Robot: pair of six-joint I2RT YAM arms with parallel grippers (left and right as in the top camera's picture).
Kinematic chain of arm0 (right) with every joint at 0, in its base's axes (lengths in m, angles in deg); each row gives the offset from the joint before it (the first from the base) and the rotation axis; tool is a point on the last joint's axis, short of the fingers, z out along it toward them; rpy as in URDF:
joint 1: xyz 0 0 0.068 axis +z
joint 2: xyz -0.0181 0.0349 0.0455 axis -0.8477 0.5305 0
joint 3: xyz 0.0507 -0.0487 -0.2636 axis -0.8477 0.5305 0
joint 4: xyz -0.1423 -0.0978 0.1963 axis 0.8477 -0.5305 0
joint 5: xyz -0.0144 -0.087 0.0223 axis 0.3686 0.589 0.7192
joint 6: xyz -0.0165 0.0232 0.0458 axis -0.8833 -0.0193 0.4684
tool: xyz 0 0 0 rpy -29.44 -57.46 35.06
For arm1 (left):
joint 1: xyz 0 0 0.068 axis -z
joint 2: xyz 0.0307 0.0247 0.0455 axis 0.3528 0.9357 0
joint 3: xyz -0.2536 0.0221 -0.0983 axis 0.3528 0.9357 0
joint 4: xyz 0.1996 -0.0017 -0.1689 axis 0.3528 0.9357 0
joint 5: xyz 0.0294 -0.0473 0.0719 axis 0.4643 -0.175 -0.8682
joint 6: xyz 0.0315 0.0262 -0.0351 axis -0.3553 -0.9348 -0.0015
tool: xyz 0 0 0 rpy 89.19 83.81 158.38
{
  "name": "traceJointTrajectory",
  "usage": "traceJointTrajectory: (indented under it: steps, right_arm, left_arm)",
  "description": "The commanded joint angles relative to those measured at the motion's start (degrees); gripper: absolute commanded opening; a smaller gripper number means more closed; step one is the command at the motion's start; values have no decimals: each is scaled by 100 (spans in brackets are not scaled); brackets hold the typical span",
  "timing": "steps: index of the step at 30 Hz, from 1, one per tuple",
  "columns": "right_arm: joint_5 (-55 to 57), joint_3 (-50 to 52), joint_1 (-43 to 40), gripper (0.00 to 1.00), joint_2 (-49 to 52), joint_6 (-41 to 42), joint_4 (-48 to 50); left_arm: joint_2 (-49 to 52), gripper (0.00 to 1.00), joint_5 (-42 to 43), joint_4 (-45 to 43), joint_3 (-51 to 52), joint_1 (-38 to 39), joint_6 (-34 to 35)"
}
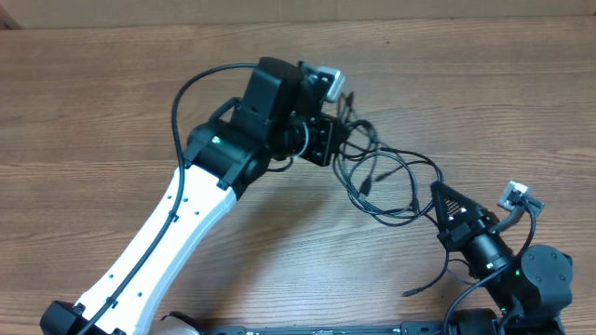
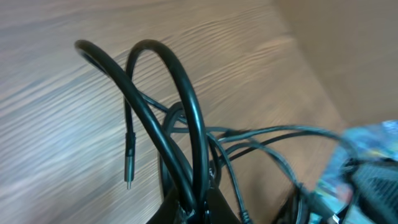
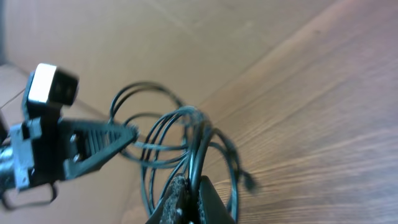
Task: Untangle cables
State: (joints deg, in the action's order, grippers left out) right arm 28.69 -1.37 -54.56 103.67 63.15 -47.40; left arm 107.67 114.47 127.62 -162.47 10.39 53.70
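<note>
Wood-grain tabletop (image 1: 112, 112) fills your overhead view, with a cardboard wall (image 1: 279, 9) along the far edge. Your cables (image 1: 386, 177) form a tangled bunch right of centre, strung between the two grippers. Your left gripper (image 1: 343, 141) is clamped on the bunch's far-left end. Your right gripper (image 1: 445, 207) is clenched on its near-right end. One plug end (image 2: 129, 177) sticks out loose.

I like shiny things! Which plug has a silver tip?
The plug dangling straight down off the tall loop above the left gripper. The other plug, seen from the right wrist, looks all dark.
</note>
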Motion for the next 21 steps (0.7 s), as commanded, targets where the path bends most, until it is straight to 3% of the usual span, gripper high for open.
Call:
traceJointTrajectory:
  steps: [1, 6, 14, 21]
  right_arm:
    - [713, -46, -15, 3, -4, 402, -131]
    - [1174, -46, -15, 4, -4, 920, -470]
    - [1480, -46, -15, 4, -4, 957, -839]
    - [2260, -46, -15, 3, -4, 1978, -1598]
  left_arm:
    - [-81, 4, -892, 306, -157, -275, 343]
    - [-81, 4, -925, 476, -157, -529, 1318]
    - [-83, 4, 101, 44, -157, -542, 907]
    - [-83, 4, 1134, -46, -157, -535, 898]
